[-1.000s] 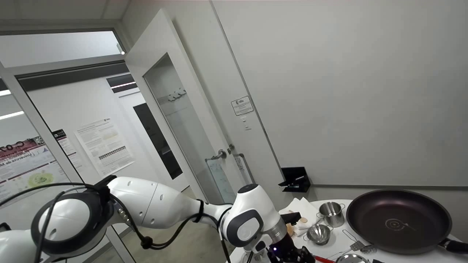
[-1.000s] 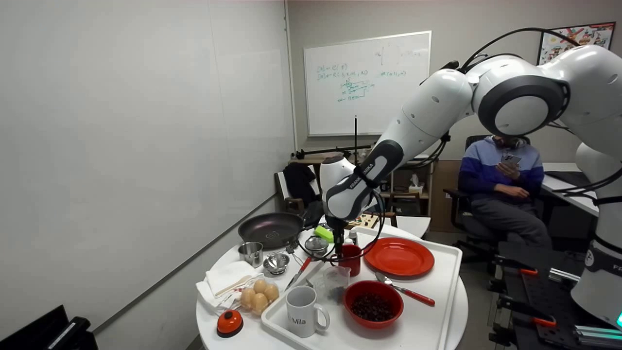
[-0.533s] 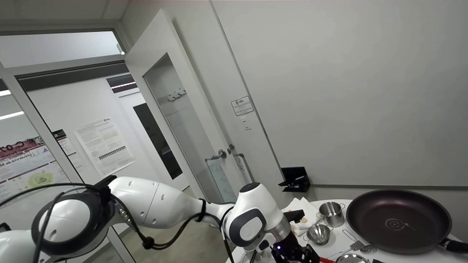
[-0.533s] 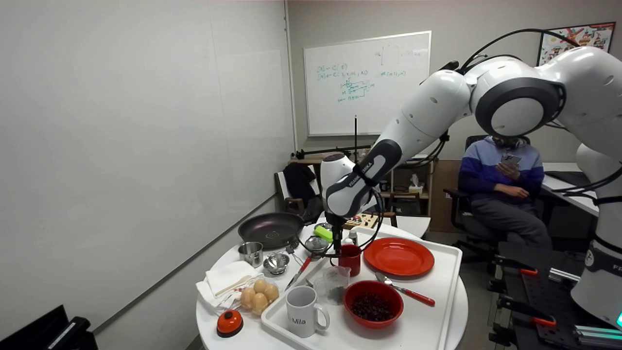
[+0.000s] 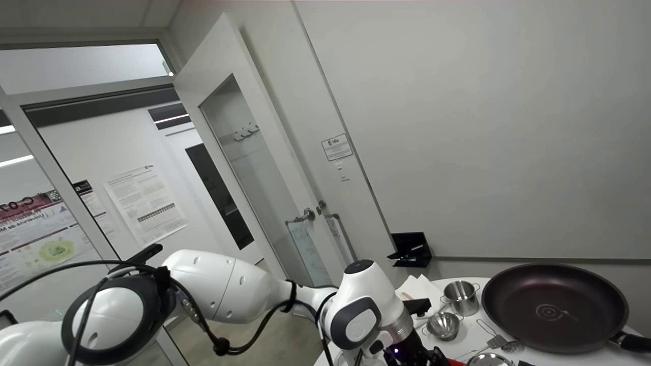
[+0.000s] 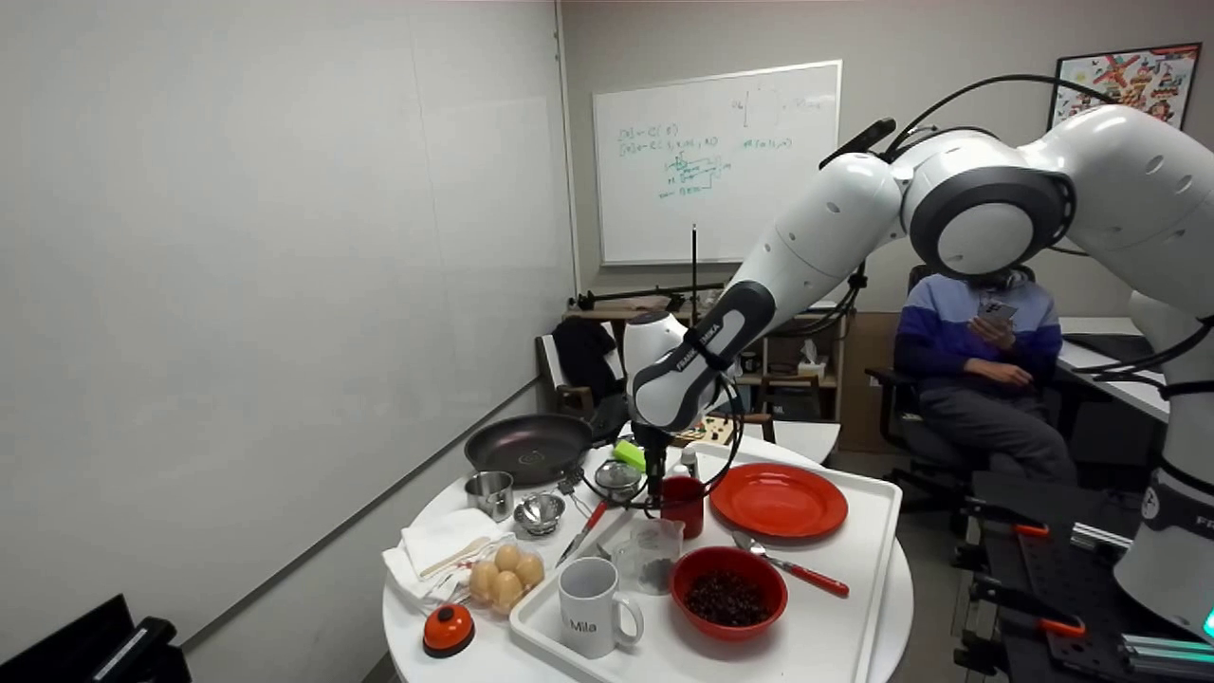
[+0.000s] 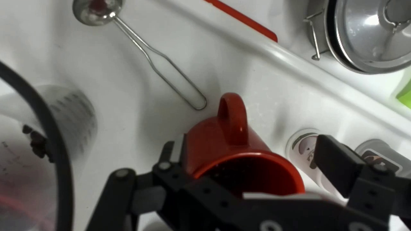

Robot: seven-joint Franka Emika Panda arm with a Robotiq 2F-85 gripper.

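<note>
The gripper is hovering by the red mug, lower centre of the wrist view, jaws standing wide apart, empty. This is looking like alignment, calling for centring before closing.

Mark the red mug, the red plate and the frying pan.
Red mug (image 7: 238, 136): in the wrist view, on its handle.
Red plate (image 6: 780, 503): in an exterior view, on its flat middle.
Frying pan (image 5: 554, 306): in an exterior view, on its dark inner base.
</note>
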